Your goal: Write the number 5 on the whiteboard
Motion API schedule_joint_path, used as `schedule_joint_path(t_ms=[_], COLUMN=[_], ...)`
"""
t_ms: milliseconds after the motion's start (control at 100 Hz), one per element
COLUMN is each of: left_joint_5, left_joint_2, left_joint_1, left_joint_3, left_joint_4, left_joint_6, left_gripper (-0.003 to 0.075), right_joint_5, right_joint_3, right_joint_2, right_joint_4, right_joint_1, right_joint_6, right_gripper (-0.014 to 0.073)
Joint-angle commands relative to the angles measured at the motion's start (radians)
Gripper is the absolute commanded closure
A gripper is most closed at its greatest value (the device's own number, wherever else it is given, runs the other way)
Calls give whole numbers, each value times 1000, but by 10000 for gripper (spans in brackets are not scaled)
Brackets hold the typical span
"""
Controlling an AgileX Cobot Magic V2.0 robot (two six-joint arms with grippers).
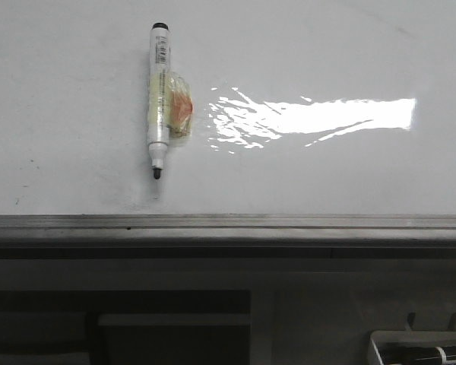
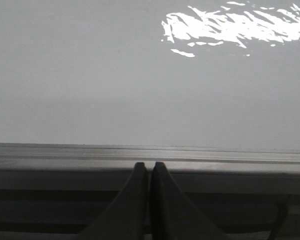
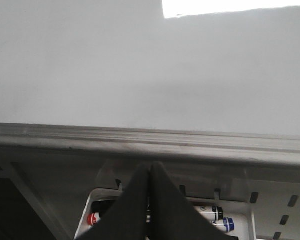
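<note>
The whiteboard (image 1: pixel 327 175) is a glossy white panel with a glare patch and a grey metal edge strip (image 1: pixel 228 223) at its near side. No number 5 shows on it. A white marker pen (image 1: pixel 159 99) with a black tip lies on the board at the left, tip toward the near edge, with a yellowish tape wrap (image 1: pixel 179 106) on its barrel. My left gripper (image 2: pixel 150 166) is shut and empty, below the board's edge. My right gripper (image 3: pixel 151 166) is shut and empty, over a tray of markers. Neither gripper shows in the front view.
A white tray (image 3: pixel 90 210) below the board's edge holds several markers with red, black and blue caps; its corner shows in the front view (image 1: pixel 380 342). Dark cabinet fronts (image 1: pixel 121 319) lie beneath the edge strip.
</note>
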Motion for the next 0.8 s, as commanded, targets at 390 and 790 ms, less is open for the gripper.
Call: schedule_joint_path(t_ms=[390, 790], left_joint_5=[-63, -63], left_joint_2=[-28, -28], left_joint_1=[1, 1], left_joint_3=[18, 16], left_joint_4=[-9, -7], left_joint_6=[-4, -4], left_gripper=[741, 741], right_joint_5=[-29, -29], right_joint_3=[29, 29], right_joint_2=[-18, -18], right_joint_4=[-8, -35], right_joint_1=[-2, -2], right_joint_6=[-5, -5], right_gripper=[636, 636])
